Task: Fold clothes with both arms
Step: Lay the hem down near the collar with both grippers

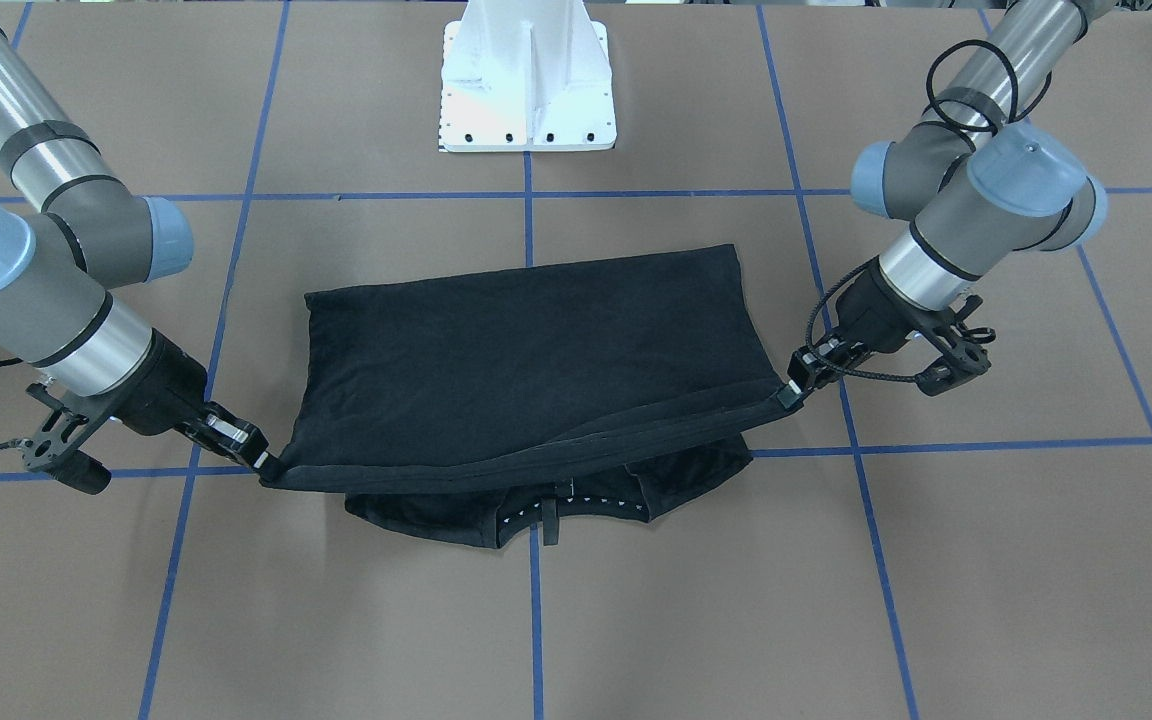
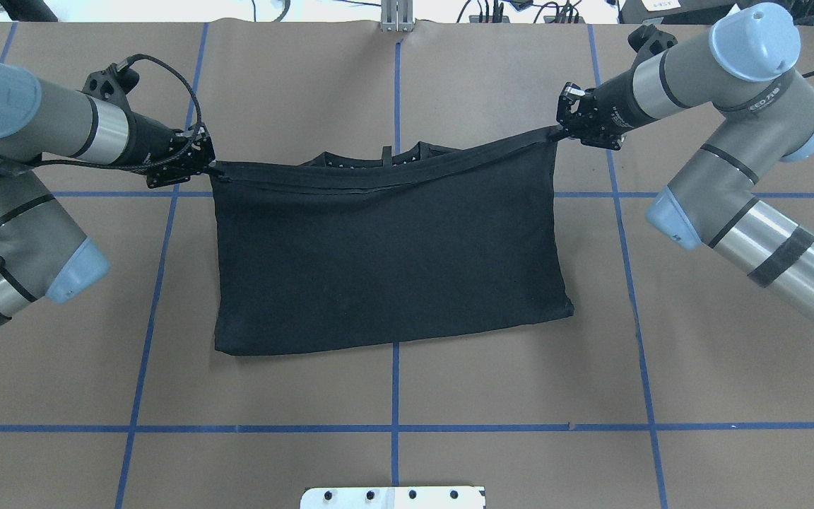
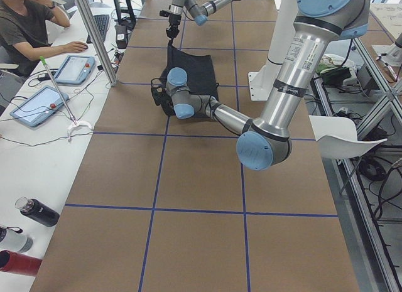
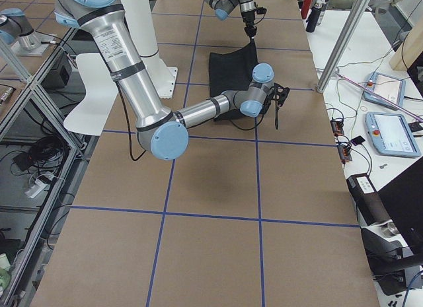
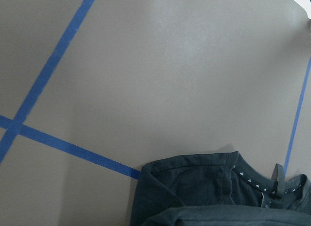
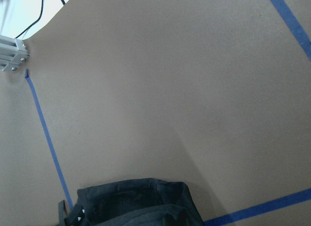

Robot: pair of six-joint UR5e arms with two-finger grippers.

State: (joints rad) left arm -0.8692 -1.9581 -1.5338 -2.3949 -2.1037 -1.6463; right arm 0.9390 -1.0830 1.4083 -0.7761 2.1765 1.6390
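Top edge of the T-shirt (image 2: 386,261) is pinched at both corners: left tool (image 2: 203,167) clenched on one, right tool (image 2: 564,131) clenched on the other. The edge is stretched between them, raised off the table (image 2: 520,396). Shirt sits doubled over mid-table, with the collar (image 1: 546,510) flat under the raised edge.

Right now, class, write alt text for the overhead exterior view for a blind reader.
The left gripper and right gripper each pinch a far corner of a black T-shirt, stretching that edge between them above the brown, blue-taped table.
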